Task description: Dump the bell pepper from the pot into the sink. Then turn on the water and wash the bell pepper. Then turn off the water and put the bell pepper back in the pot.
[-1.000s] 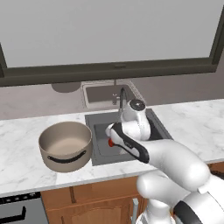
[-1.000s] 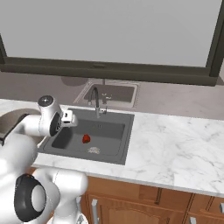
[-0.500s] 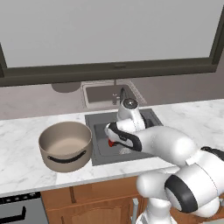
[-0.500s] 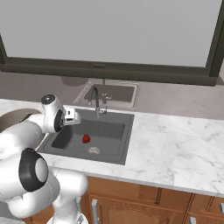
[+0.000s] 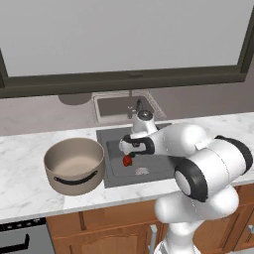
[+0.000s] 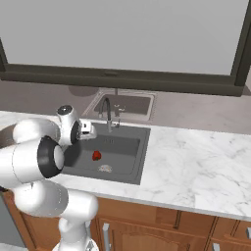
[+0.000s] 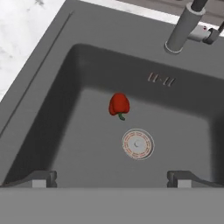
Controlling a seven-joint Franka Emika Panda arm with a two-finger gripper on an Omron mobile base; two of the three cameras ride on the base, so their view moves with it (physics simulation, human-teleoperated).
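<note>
The red bell pepper [image 7: 119, 105] lies on the floor of the dark grey sink [image 7: 70, 144], just up-left of the round metal drain [image 7: 138, 144]. It also shows as a red spot in the basin, bell pepper [image 5: 128, 160] [image 6: 96, 156]. My gripper [image 7: 111, 179] hangs open above the sink's [image 5: 102, 144] left part, fingers wide apart with nothing between them, well above the pepper. The hand [image 5: 133, 145] [image 6: 84, 129] is over the basin. The beige pot [image 5: 74, 166] stands upright on the counter left of the sink, and its inside looks bare.
The curved grey faucet [image 7: 183, 28] [image 6: 107, 112] rises at the sink's back edge. The sink's reflection shows behind it in the shiny wall under the dark window frame. White marble counter [image 6: 196, 162] runs to the right of the sink.
My arm's elbow has swung up and over to the right, while the hand has risen slightly over the left of the sink. The pepper and the pot have stayed put.
</note>
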